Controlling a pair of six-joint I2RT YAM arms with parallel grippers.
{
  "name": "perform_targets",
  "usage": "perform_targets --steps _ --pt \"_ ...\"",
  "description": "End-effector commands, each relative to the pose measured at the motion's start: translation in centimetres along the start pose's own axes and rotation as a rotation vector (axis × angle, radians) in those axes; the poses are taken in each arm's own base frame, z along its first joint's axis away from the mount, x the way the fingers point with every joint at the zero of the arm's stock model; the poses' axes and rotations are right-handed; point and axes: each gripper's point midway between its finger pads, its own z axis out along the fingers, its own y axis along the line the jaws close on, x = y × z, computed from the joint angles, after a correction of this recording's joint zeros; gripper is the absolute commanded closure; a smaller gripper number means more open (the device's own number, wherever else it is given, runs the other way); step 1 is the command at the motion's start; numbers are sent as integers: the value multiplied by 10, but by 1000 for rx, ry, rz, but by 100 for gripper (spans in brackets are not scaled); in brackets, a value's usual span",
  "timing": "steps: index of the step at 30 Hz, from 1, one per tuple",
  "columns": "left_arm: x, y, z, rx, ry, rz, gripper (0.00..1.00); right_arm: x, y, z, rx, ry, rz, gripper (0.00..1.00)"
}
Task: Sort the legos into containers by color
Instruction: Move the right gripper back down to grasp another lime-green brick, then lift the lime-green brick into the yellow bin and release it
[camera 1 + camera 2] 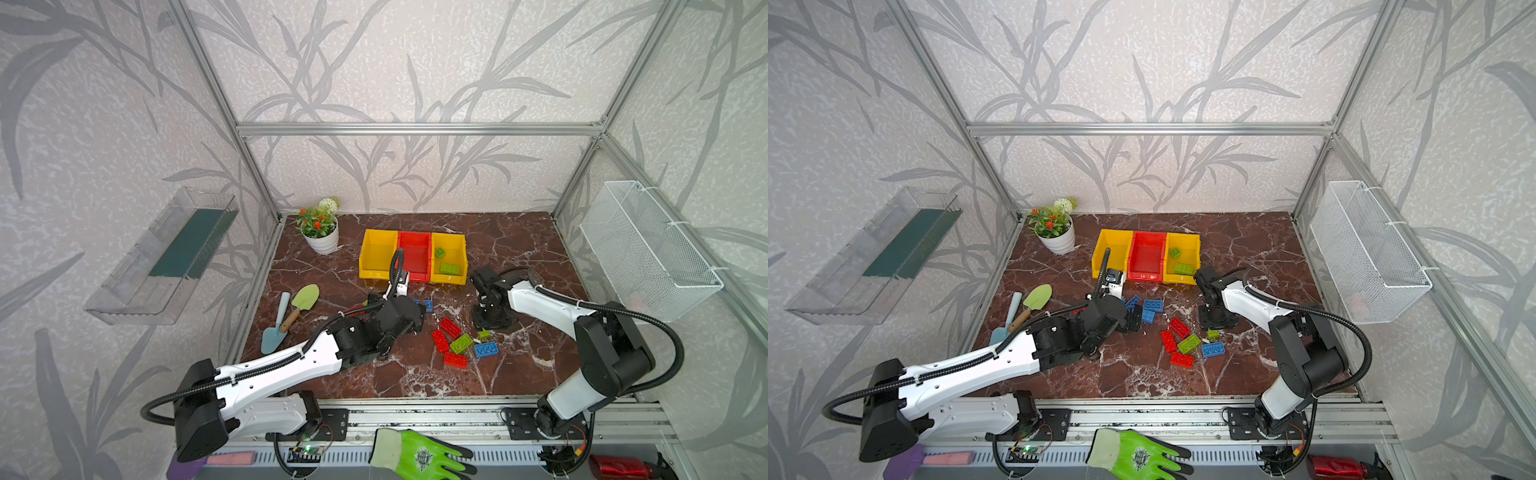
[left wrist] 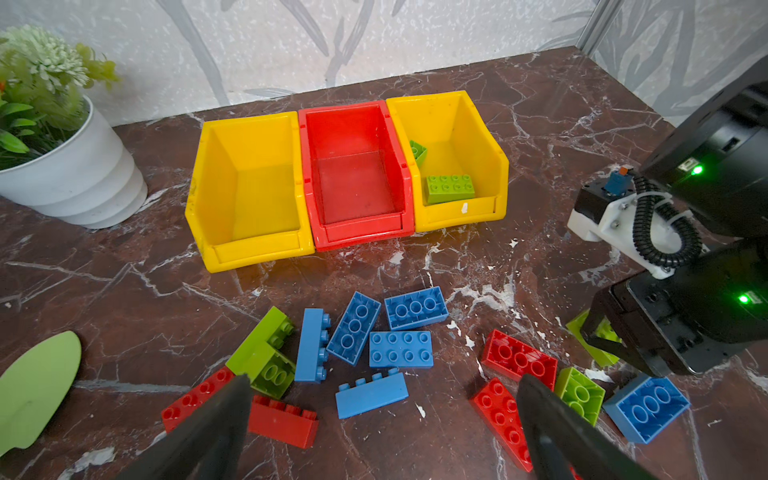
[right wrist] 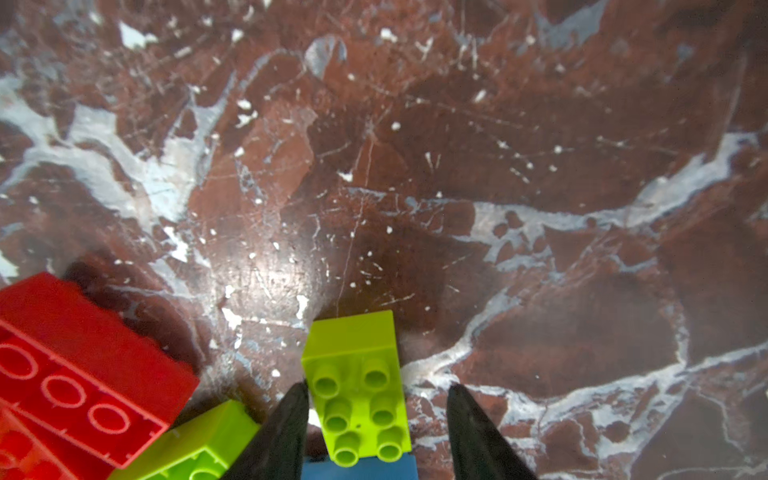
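Three joined containers stand at the back: a yellow bin, a red bin and a yellow bin holding two green legos. Loose legos lie in front: several blue ones, red ones and green ones. My left gripper hovers open above the blue and red bricks, holding nothing. My right gripper points down with its jaws either side of a small lime green lego. One finger touches the brick and the other stands apart from it. The brick stands near a blue lego.
A potted plant stands at the back left. Two garden trowels lie at the left. A white wire basket hangs on the right wall and a clear tray on the left wall. A green glove lies on the front rail.
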Motion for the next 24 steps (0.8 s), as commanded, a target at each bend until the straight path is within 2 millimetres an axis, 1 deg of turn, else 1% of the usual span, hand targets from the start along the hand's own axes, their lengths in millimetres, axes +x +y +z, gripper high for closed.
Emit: perform_targets --steps 1,5,8,10,12,14,18,20,23,24 --pt "-12 11 -6 -57 -33 -9 1 5 1 3 -6 30 -2 49" --pt "-10 16 -8 -64 -38 -17 1 8 1 5 -11 39 1 54" --pt "-7 18 -8 -68 -37 -22 1 8 2 6 -17 48 6 63" --pt "-7 19 -7 -71 -35 -24 1 7 4 3 -23 48 6 66" --pt "-6 20 -7 -75 -35 -20 1 2 6 -5 -32 35 6 68" --pt "-7 22 -4 -83 -34 -10 1 -7 10 -17 -45 12 4 69" --pt "-15 34 6 -99 -12 -2 1 -34 21 -49 -76 -52 -7 70" --pt "-22 44 12 -100 -6 -27 1 -52 28 -66 -92 -90 -12 70" --pt "-32 55 19 -98 -16 -61 1 -78 38 -82 -110 -134 -20 70" --pt "-35 58 20 -97 -22 -64 1 -90 42 -92 -121 -162 -21 70"
